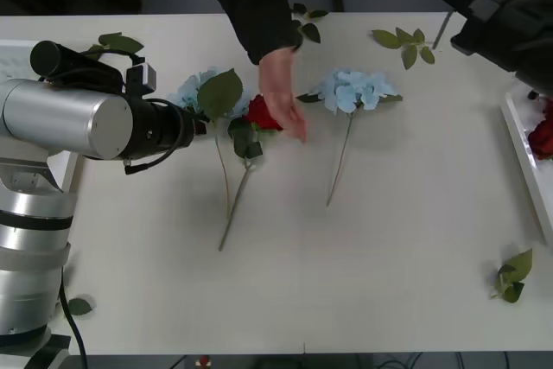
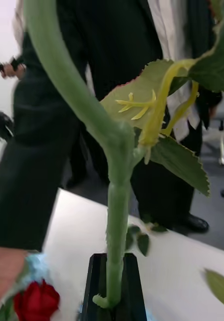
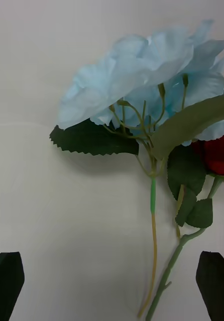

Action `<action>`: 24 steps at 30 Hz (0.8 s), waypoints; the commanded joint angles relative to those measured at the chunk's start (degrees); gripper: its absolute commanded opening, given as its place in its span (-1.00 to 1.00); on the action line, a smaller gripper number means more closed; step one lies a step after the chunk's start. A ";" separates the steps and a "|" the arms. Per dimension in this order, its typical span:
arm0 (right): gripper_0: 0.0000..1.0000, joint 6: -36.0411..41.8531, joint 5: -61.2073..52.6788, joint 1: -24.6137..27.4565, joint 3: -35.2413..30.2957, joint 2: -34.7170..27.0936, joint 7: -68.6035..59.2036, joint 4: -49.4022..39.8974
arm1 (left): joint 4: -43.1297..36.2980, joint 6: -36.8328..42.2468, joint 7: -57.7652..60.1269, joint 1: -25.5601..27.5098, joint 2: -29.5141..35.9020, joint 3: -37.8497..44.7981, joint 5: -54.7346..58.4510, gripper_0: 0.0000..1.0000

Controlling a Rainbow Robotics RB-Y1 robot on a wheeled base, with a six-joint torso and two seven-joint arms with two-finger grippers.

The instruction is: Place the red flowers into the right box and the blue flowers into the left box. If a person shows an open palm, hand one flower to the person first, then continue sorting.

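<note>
White table [image 1: 389,257] with dark-clothed figures standing behind it. The person's hand [image 1: 281,101] reaches down to the table centre, over a red rose [image 1: 262,114] lying beside a blue flower [image 1: 197,88]; whether the palm is offered cannot be told. A second blue flower [image 1: 354,90] lies just beyond the hand, its stem free. The right box [image 1: 523,149] at the table's right edge already holds a rose [image 1: 542,137]. The left gripper [image 3: 112,281], fingers spread wide and empty, hovers over the near blue flower's thin stem [image 3: 153,251]. The right gripper [image 2: 112,293] is closed on a thick green stem [image 2: 116,225], raised upright. Judged light and limp, petals crushable: grasp mid-stem, below the leaves.
</note>
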 commanded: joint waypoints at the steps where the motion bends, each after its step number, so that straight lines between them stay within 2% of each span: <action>1: -1.00 -4.64 0.72 -2.01 3.18 1.18 2.64 -3.56 | -1.46 -0.67 -1.03 -1.74 0.19 0.40 0.53 1.00; 5: -1.00 -6.40 1.07 -2.10 4.85 1.89 3.25 -3.73 | -1.46 -0.76 -1.03 -1.65 0.19 0.40 0.53 1.00; 24: -1.00 -6.40 1.07 -2.10 4.85 2.15 3.34 -3.73 | -1.46 -1.11 -1.38 -1.57 0.19 0.92 0.88 1.00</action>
